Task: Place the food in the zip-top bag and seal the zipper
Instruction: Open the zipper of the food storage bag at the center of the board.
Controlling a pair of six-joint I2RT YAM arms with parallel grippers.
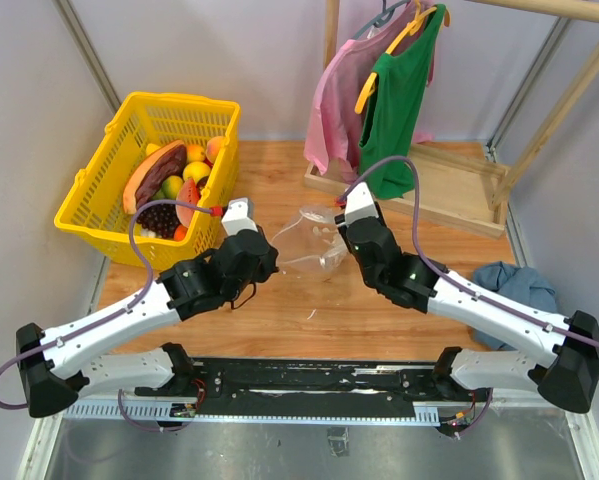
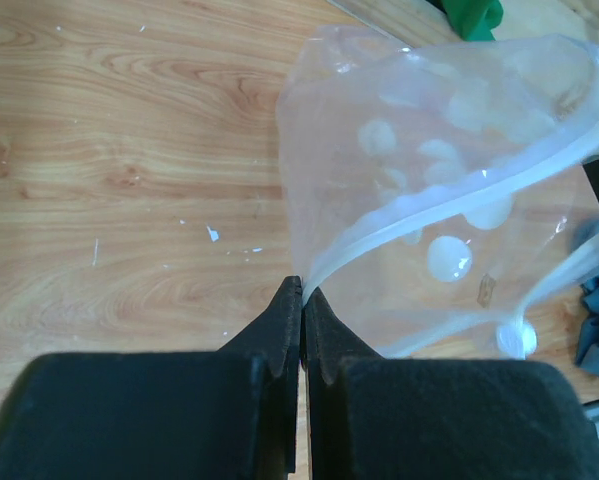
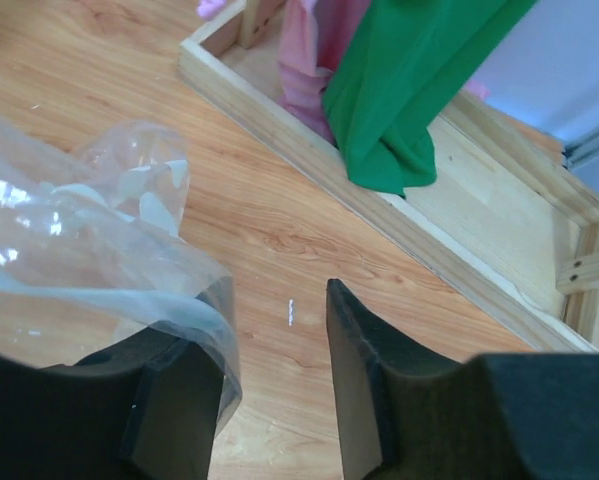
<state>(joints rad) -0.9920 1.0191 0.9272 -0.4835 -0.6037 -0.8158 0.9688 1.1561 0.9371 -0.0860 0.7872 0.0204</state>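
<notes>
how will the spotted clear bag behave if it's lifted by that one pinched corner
Probably floppy: the zip-top bag sags and creases from where the left gripper pinches its zipper. Likely very light, since that thin pinch holds its edge up. Possibly slippery; its glossy film drapes loosely over one finger of the right gripper.

a yellow mesh basket (image 1: 89, 205) stands at the back left of the wooden tabletop (image 1: 279, 320). at the back right a green top (image 1: 399, 100) and a pink shirt (image 1: 329, 110) hang from a wooden rack (image 1: 459, 195). a blue cloth (image 1: 514, 285) lies crumpled at the right edge.
</notes>
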